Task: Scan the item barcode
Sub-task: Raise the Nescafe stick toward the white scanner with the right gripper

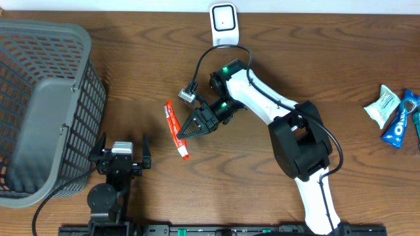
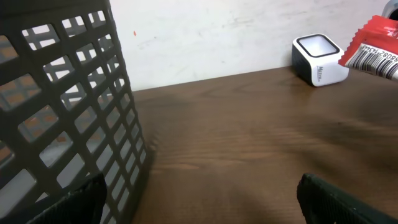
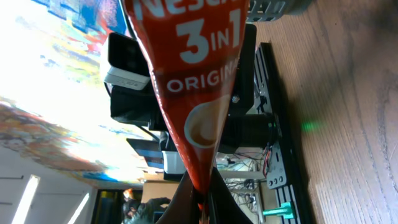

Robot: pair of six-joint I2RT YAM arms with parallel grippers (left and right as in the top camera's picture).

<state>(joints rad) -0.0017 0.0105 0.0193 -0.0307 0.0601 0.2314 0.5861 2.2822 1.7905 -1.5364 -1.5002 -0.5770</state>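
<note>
A red coffee sachet (image 1: 172, 118) is being held by the right gripper (image 1: 184, 134), whose jaws are being pressed together on the sachet's lower half. In the right wrist view the printed red face is filling the middle of the frame and is narrowing down to the spot where it is being pinched. The sachet is being held at a slant near the middle of the tabletop (image 1: 216, 190), its upper end pointing towards the far edge. In the left wrist view it is being shown raised above the wood, with a barcode on a white panel being turned towards that camera. A white scanner (image 1: 223, 23) is standing at the far edge of the tabletop, well apart from the sachet. The left gripper (image 1: 123, 147) is being held raised near the front edge, its jaws spread wide with nothing being held between them. A grey plastic basket (image 1: 85, 105) is standing just beside it on the left. At the right edge of the tabletop a pale green packet (image 1: 382, 105) and a blue biscuit packet (image 1: 401, 121) are lying side by side, well apart from both arms.
</note>
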